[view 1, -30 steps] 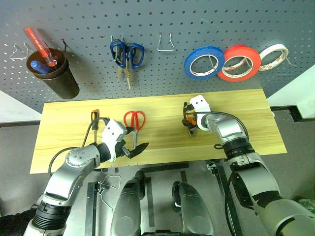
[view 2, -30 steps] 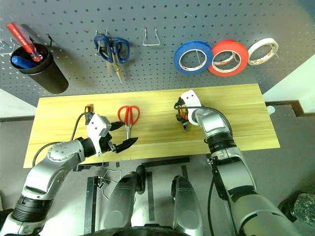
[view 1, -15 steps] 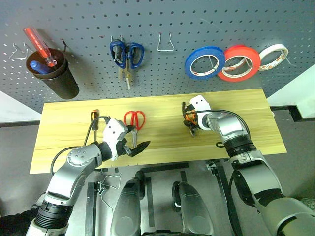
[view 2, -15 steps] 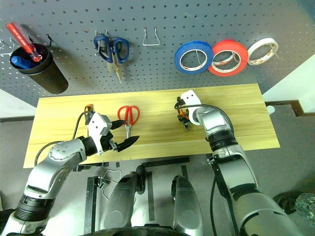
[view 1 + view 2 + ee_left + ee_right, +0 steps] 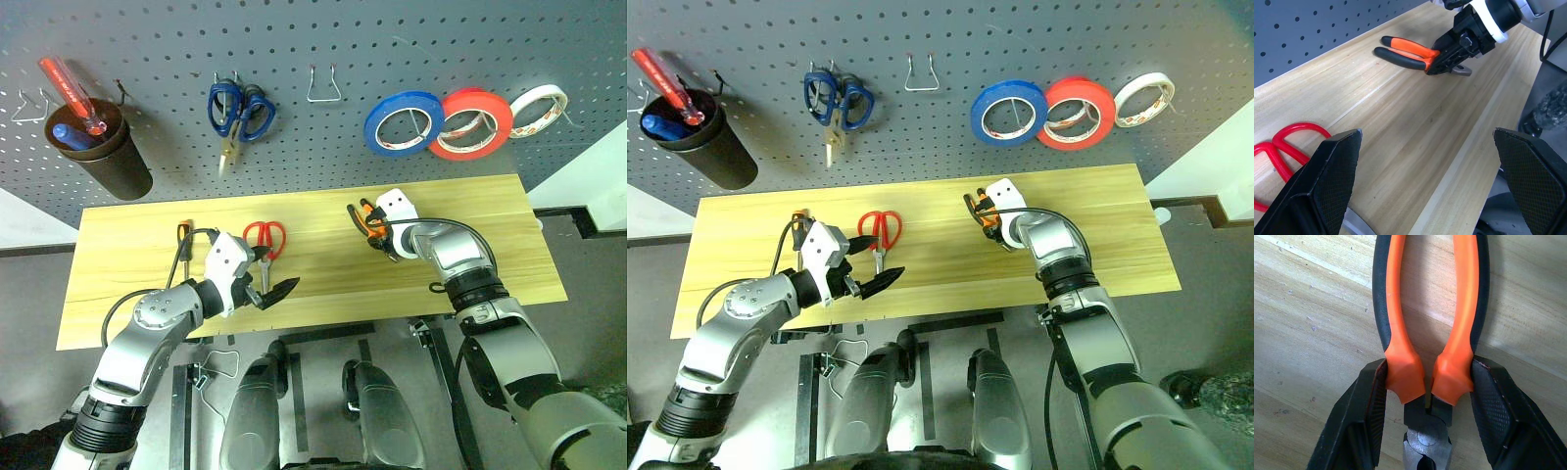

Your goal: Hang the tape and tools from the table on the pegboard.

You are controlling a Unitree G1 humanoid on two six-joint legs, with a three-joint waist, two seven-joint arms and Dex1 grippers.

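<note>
The right hand (image 5: 1425,396) pinches the pliers (image 5: 369,219) at the base of their handles, near the worktop's (image 5: 137,230) far edge. The left hand (image 5: 266,275), spread wide and empty, hovers near the front edge beside the red-handled scissors (image 5: 265,245). The blue tape (image 5: 404,124) hangs on the pegboard (image 5: 392,49).

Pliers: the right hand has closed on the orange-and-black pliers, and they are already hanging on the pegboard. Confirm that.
Wrong on one count. The right hand has closed on the pliers, but they lie on the table, not hung on the pegboard. The right wrist view shows wood under the handles.
</note>
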